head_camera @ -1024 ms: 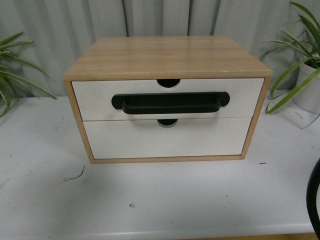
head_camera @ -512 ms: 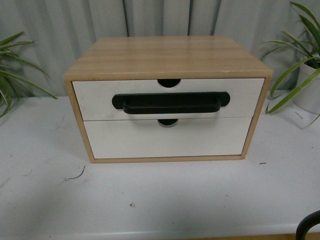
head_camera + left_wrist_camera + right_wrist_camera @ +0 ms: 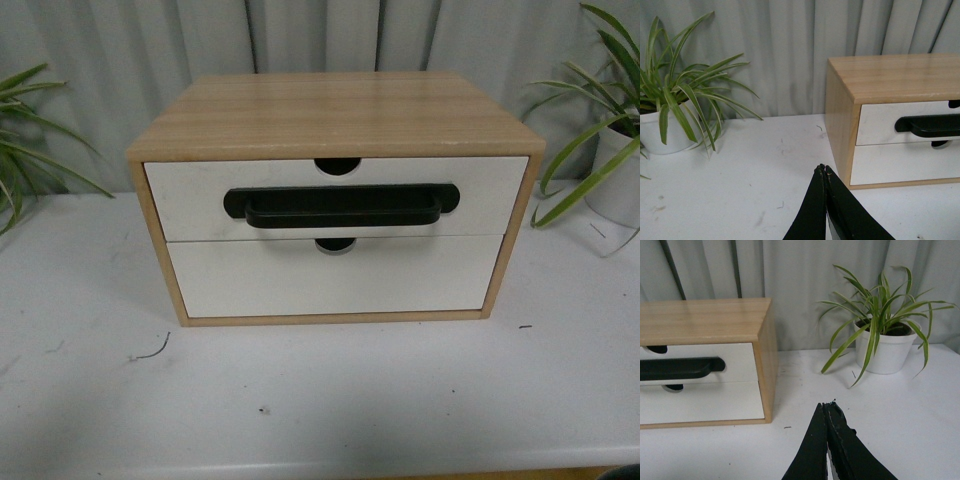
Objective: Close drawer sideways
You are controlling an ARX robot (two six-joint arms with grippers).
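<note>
**Drawer sits flush in the cabinet, both pairs of jaws pressed together and clear of it**

The drawer (image 3: 336, 198) is the upper of two white fronts in a light wood cabinet (image 3: 335, 112) standing on the white bench (image 3: 300, 400). Its long black handle (image 3: 340, 206) runs across the middle of the front, and a semicircular notch (image 3: 338, 165) cuts into its top edge. In both wrist views the front lies level with the cabinet's front edge and with the lower drawer (image 3: 330, 277) beneath it, with no wood side showing.

The left jaws are squeezed tight, tips touching, with nothing between them. They hang over bare bench. The cabinet stands ahead of them and off to the robot's right, well apart, with its plain wooden side wall nearest. A leafy plant (image 3: 675, 100) in a white pot stands ahead of them on the opposite side.

The right jaws are likewise pinched together on nothing, over bare bench. The cabinet is ahead of them and off to the robot's left, apart from the tips, and a potted plant (image 3: 880, 315) stands ahead on the other side.

A grey curtain (image 3: 300, 35) hangs behind everything. In the front view neither pair of jaws shows.
</note>
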